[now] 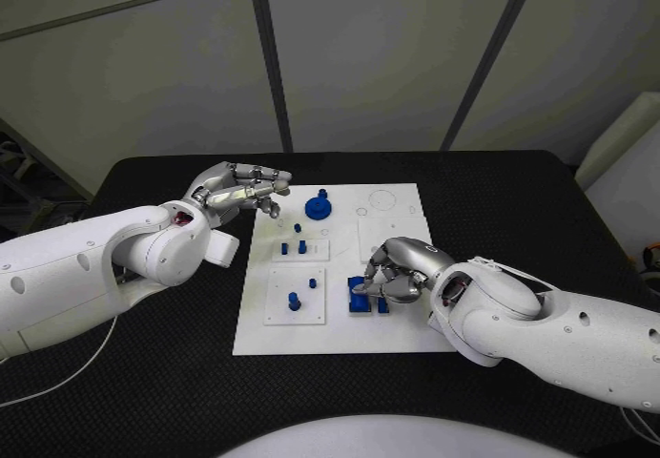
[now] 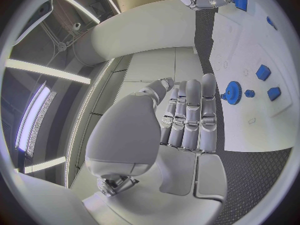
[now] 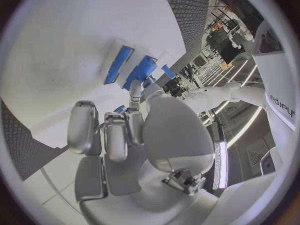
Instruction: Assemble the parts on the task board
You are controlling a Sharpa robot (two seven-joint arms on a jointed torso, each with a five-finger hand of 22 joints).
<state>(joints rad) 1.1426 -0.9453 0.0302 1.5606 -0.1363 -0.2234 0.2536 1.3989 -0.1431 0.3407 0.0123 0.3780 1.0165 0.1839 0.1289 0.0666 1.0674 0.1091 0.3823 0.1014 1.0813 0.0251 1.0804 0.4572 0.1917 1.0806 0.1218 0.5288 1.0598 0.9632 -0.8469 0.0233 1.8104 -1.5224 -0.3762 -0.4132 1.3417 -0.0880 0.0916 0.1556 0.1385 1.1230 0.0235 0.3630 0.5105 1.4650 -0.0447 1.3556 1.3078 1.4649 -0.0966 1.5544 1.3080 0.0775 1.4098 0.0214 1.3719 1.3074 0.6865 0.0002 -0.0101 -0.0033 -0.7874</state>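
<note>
Task board (image 1: 399, 329): white plate at mid-table on the black table (image 1: 152, 401); its long side runs away from the robot; small blue parts sit across it.
Left hand (image 1: 242, 189): raised at the board's far left corner, just left of the blue gear; fingers curled loosely together, nothing in them; the left wrist view has the fingers (image 2: 190, 116) lying side by side, held clear of the board.
Right hand (image 1: 395, 269): over the board's right-centre, fingers bent in over a blue block; it touches or grips the block, but whether the hold is firm I cannot tell.
Blue block (image 1: 360, 294): near-middle of the board, under the right hand's fingertips; in the right wrist view it shows as blue ribbed pieces (image 3: 139, 74) just beyond the fingers.
Blue gear (image 1: 318, 207): far end of the board, flat, with a small separate blue part just behind it; also seen in the left wrist view (image 2: 234, 92), apart from the left hand.
Blue pegs (image 1: 293, 248): upright in a raised white tile left of centre; further pegs (image 1: 295, 301) stand in the tile nearer the robot.
</note>
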